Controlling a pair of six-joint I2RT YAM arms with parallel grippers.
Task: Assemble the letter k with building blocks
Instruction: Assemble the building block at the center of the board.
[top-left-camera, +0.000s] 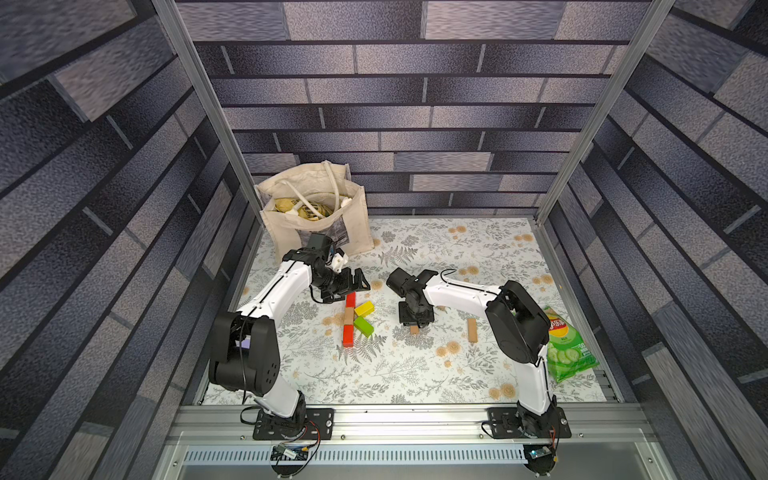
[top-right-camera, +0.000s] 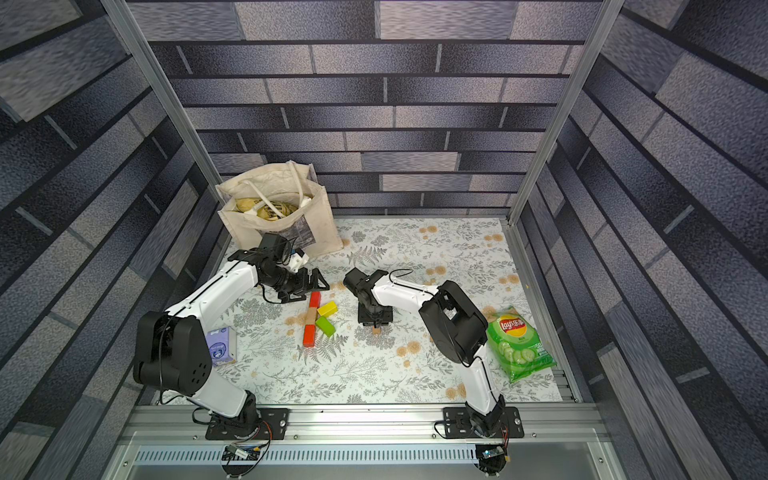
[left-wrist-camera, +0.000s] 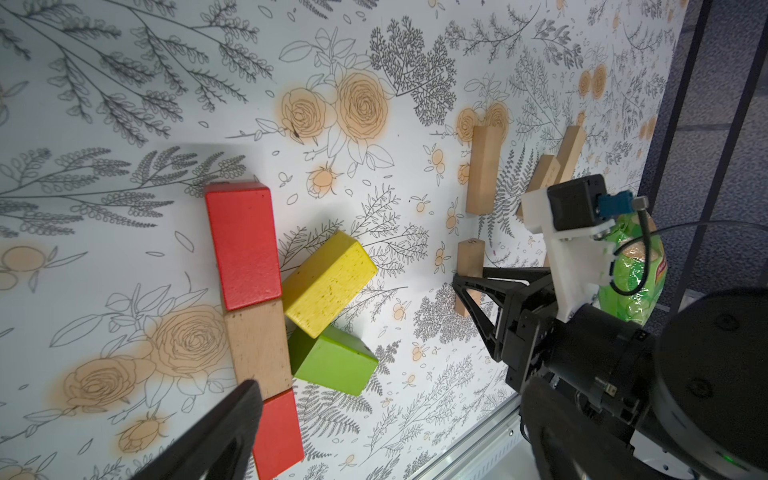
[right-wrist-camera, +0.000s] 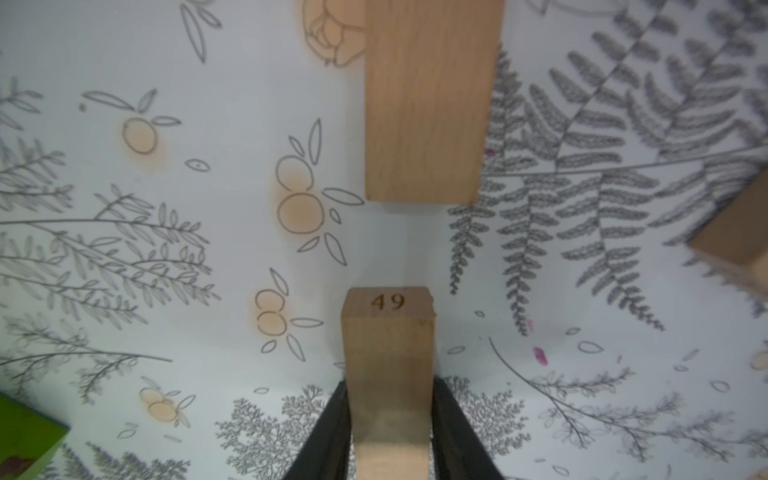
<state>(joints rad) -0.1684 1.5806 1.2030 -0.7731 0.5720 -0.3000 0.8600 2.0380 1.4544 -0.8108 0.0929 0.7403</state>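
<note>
Hovering in a top view, the left gripper (top-left-camera: 360, 281) gapes empty beside the coloured letter k (top-left-camera: 350, 318) on the surface (top-left-camera: 457, 374); left wrist view: spare tan blocks (left-wrist-camera: 482, 170) lie apart; right wrist view: the right gripper (right-wrist-camera: 390, 419) clamps block 49 (right-wrist-camera: 388, 345) by its long sides; probably light, rigid, smooth.

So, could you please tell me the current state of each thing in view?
letter k: five blocks lying flat, a straight spine with two slanted arms touching it.
left gripper: open, empty, hovering by the letter k.
right gripper: closed on the tan block marked 49.
spare tan blocks: lying loose, unused.
tote bag: upright, open at the top.
chip bag: lying flat.
</note>
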